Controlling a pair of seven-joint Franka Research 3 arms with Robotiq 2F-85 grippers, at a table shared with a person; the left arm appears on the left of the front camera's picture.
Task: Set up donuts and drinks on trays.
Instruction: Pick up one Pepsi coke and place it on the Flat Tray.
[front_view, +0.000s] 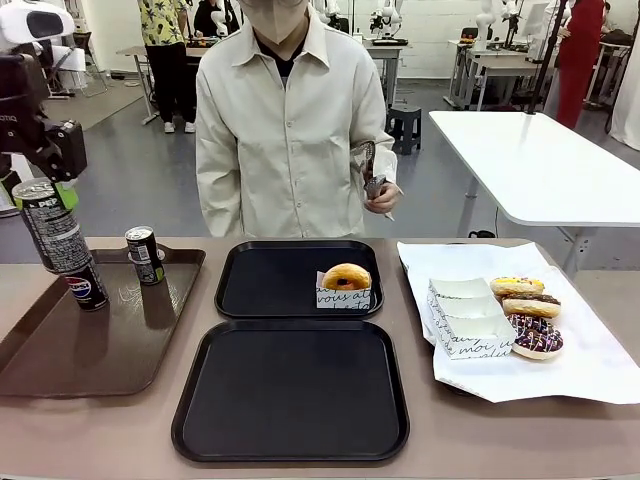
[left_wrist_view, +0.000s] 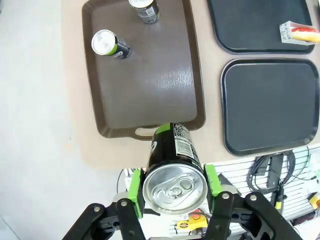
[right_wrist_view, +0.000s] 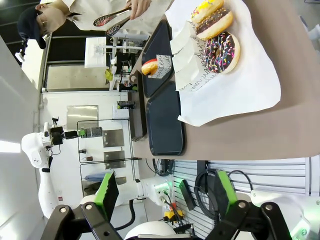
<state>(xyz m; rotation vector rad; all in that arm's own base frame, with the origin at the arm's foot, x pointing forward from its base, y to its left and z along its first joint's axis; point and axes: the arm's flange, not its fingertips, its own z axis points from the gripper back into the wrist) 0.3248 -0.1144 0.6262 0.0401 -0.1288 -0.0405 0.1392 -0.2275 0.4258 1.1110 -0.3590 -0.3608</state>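
L gripper (front_view: 47, 196) raised at far left, pads clamped on Pepsi can (front_view: 55, 232); R gripper (right_wrist_view: 167, 192) jaws wide apart, holding nothing.

far black tray (front_view: 270, 280) holds a sleeved glazed donut (front_view: 346, 277) at its near right corner; near black tray (front_view: 290, 390) just before it; one pepsi can (front_view: 50, 232) aloft.

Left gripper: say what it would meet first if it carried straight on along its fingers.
Probably the brown tray, at its handled end: the can clamped in the left gripper points down at that rim. Depth is unclear, so it might land on the table beside it.
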